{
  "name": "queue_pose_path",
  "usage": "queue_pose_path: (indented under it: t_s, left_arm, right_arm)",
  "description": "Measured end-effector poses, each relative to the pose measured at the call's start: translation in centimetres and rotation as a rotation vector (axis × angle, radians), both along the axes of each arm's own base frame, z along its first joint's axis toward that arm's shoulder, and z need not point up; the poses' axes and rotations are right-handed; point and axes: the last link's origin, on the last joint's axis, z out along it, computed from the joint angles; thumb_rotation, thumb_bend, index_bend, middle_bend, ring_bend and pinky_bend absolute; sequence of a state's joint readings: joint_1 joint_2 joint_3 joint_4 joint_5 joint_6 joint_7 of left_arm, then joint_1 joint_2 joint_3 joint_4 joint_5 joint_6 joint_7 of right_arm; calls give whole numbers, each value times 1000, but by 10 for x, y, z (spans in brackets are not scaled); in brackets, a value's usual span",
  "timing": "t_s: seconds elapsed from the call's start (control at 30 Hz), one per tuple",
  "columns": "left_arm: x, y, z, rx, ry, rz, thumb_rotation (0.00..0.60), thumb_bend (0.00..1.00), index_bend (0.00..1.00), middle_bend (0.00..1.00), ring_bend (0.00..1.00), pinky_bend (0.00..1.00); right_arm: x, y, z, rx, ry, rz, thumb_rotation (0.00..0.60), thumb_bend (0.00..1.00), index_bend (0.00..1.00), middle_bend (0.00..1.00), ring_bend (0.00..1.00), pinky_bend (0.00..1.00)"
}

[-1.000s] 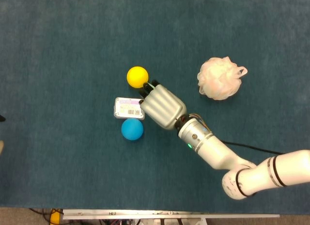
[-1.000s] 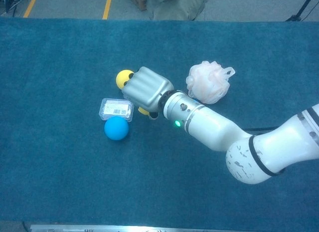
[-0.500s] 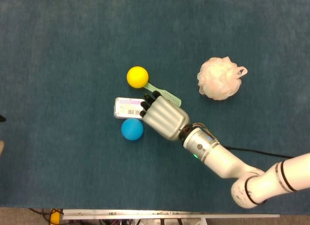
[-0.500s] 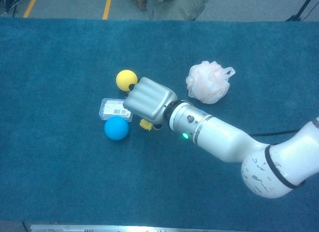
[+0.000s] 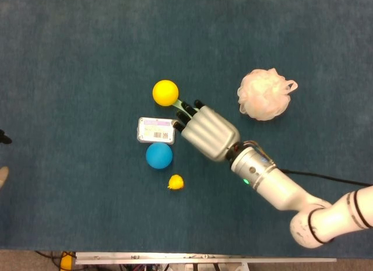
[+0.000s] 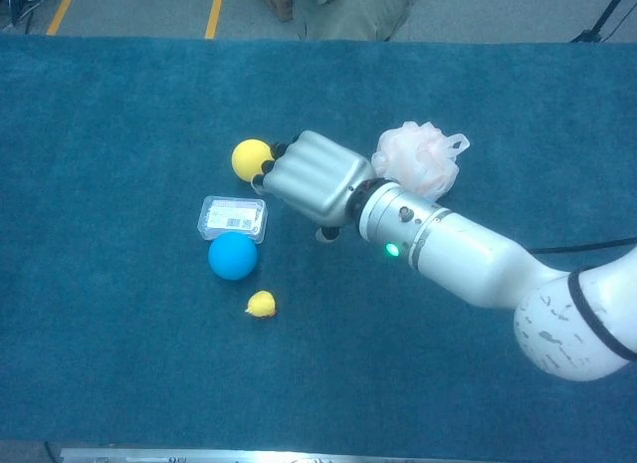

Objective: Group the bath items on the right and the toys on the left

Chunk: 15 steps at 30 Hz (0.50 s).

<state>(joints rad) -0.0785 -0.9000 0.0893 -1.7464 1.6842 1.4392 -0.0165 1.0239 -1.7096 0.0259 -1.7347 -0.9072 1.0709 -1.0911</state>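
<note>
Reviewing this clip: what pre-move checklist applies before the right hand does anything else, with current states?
1. Right hand over the green item near the yellow ball: ok.
2. Item held: cannot tell, fingers hide it.
3. Bath pouf already on right: ok.
4. Clear labelled box still central beside blue ball: ok.
5. Small yellow toy away from hand: ok.
6. Left hand in view: not ok.

Head view looks straight down; chest view looks obliquely forward; both share the blue table.
</note>
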Motion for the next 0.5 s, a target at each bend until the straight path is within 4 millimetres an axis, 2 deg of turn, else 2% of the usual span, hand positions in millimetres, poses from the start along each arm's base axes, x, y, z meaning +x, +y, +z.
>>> queue_pose_path:
  t_s: [0.13, 0.3, 0.43, 0.47, 0.5]
  left_arm:
    - [2, 9, -3, -42, 0, -16, 600, 337, 317, 277, 225, 199]
    - [8, 26, -10, -113, 10, -67, 600, 336, 319, 287, 225, 199]
    - [15, 39, -18, -168, 13, -111, 599, 255, 320, 293, 225, 199]
    - [18, 44, -20, -185, 13, -124, 570, 225, 321, 295, 225, 197]
    - [20, 48, -23, -197, 13, -133, 508, 202, 322, 294, 225, 193]
  right_arm:
    - [-4, -5, 21, -22, -47, -18, 600, 114, 248, 272, 162, 303]
    - [-13, -12, 57, -71, -113, -45, 600, 114, 248, 272, 162, 303]
    - [-23, -18, 89, -117, -174, -72, 600, 113, 250, 275, 162, 303]
    - [-26, -20, 98, -132, -186, -77, 600, 113, 250, 277, 162, 303]
    - [-28, -21, 105, -145, -191, -78, 600, 113, 250, 277, 162, 303]
